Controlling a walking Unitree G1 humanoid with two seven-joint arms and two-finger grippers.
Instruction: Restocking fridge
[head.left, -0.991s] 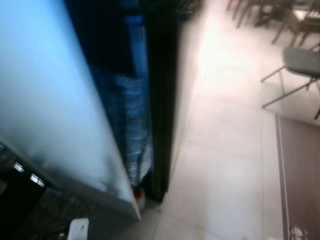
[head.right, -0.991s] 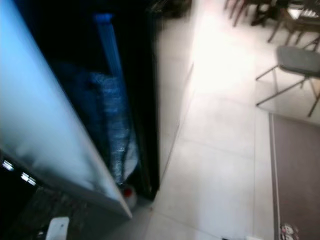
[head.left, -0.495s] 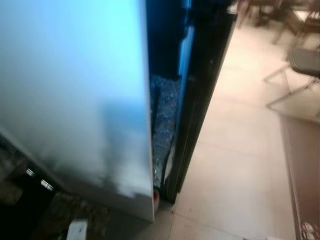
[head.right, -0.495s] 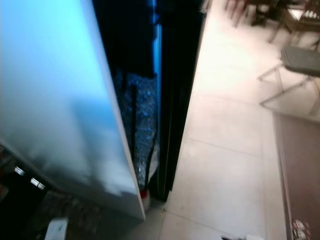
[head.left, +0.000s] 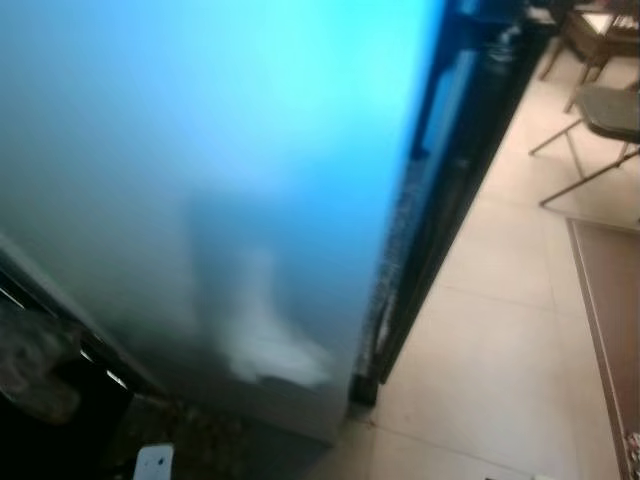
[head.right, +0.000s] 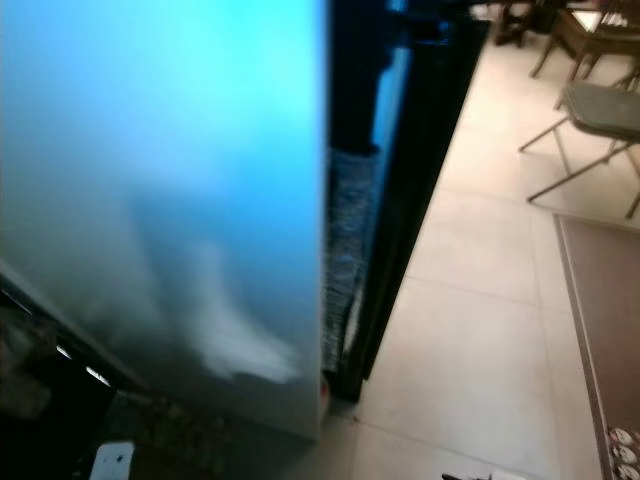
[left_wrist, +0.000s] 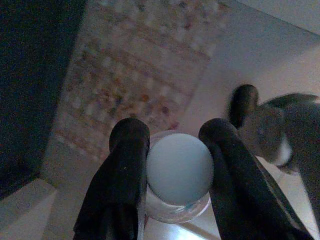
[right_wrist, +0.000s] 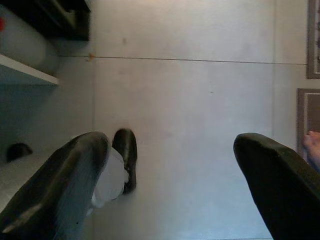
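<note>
One bottle (left_wrist: 178, 172) with a pale round cap sits pinched between the fingers (left_wrist: 122, 175) of the left gripper (left_wrist: 175, 167), seen from its wrist, hanging above a patterned rug (left_wrist: 140, 65) and pale floor. The right gripper (right_wrist: 172, 180) hangs over the tiled floor (right_wrist: 190, 100) with its fingers spread wide and nothing between them. Ahead, the fridge door (head.right: 160, 180) fills the head views as a blurred blue-lit slab, and only a narrow dark gap (head.right: 350, 200) shows between its edge and the black fridge body (head.right: 415, 170).

Risks, as I judge them: the gap looks too narrow to pass the bottle through, so reaching in could knock it against the door edge. The grip lies near the cap, so the bottle could slip. The blur suggests the head is moving, so aim may be poor.
</note>
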